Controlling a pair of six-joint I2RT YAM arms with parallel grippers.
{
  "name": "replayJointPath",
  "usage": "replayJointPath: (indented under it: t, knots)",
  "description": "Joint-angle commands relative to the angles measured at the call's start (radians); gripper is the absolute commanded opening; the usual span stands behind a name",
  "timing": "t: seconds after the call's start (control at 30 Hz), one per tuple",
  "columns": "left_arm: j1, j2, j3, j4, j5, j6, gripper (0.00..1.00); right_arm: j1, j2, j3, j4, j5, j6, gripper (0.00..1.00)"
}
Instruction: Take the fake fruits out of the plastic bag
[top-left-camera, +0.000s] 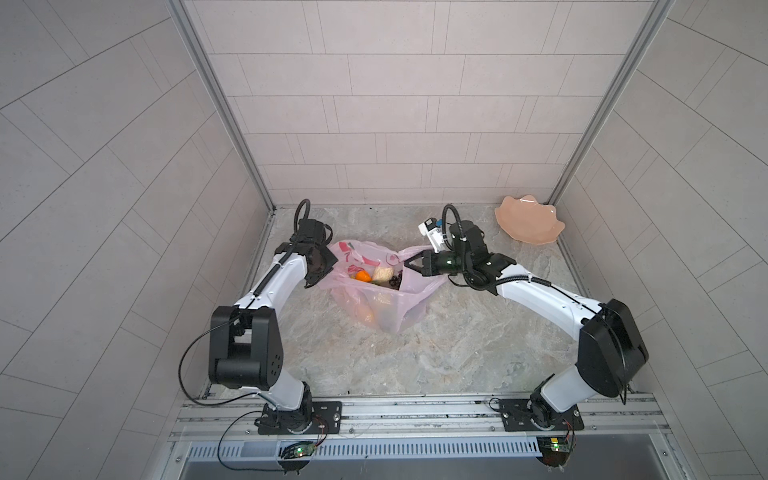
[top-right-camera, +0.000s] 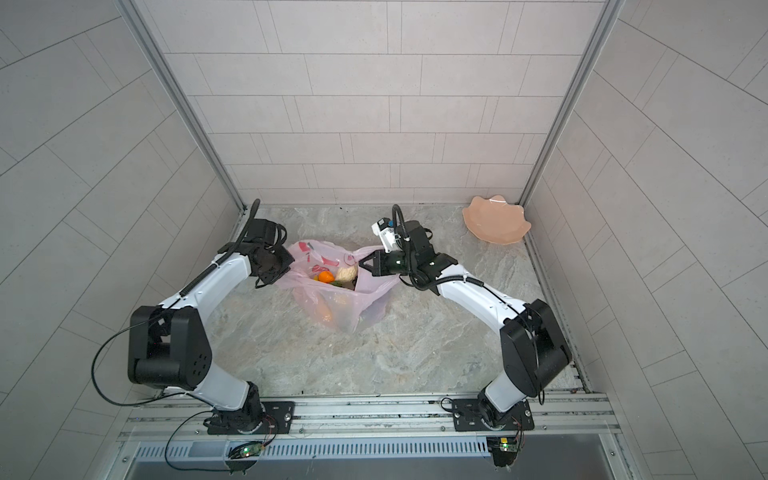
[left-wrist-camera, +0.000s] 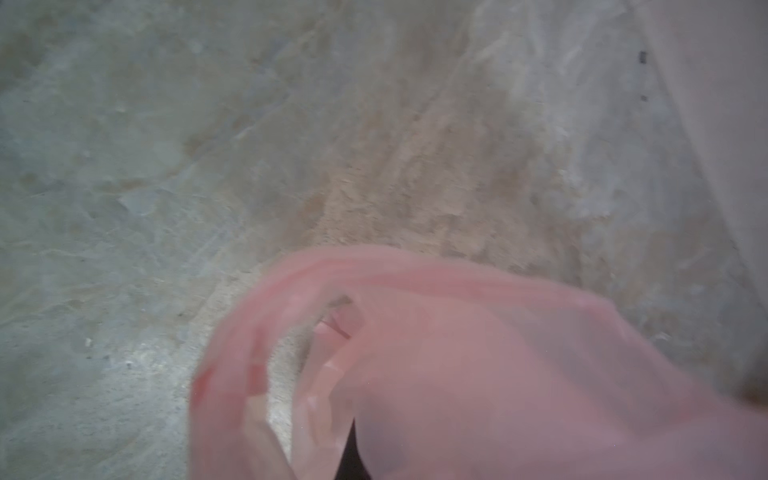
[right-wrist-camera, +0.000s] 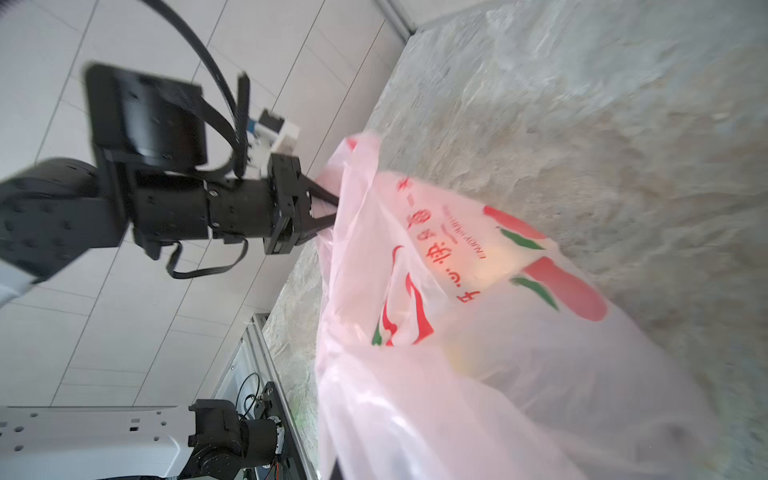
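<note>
Pink crinkly plastic bag (top-left-camera: 390, 309), mouth open, fake fruits (top-left-camera: 376, 276) inside

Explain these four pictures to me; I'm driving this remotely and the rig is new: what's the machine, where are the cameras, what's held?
Two robot arms stand at the near edge of a stone-patterned table. Both top views look down from overhead; each wrist view comes from a camera on one arm's wrist. The left gripper and the right gripper are each shut on the pink plastic bag, at opposite sides of its rim, holding its mouth open. The fake fruits lie inside. A peach dish sits at the far right corner.
</note>
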Motion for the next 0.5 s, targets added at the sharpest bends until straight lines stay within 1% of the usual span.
replayJointPath:
  t: [0.0,0.1,0.2,0.33,0.37,0.43,0.47]
  knots:
    - [0.032,-0.03,-0.077,-0.023,-0.04,-0.038,0.0,-0.063,-0.057,-0.023,0.121,-0.074,0.051,0.0]
    - [0.043,-0.121,-0.151,-0.018,-0.087,-0.066,0.0,-0.14,-0.031,-0.045,0.194,-0.09,0.112,0.0]
    - [0.053,-0.218,-0.234,0.037,-0.057,-0.07,0.0,-0.187,0.042,-0.015,0.225,-0.091,0.155,0.0]
    - [0.03,-0.267,-0.265,0.076,0.029,-0.043,0.0,-0.163,0.143,0.081,0.172,-0.048,0.112,0.0]
    - [0.013,-0.271,-0.259,0.07,0.035,-0.03,0.0,-0.155,0.176,0.116,0.153,-0.047,0.108,0.0]
    - [-0.028,-0.281,-0.247,0.041,0.023,-0.017,0.0,-0.137,0.23,0.201,0.054,-0.016,0.061,0.0]
    - [-0.046,-0.293,-0.25,0.034,0.022,-0.014,0.0,-0.129,0.244,0.241,-0.016,0.016,0.02,0.06]
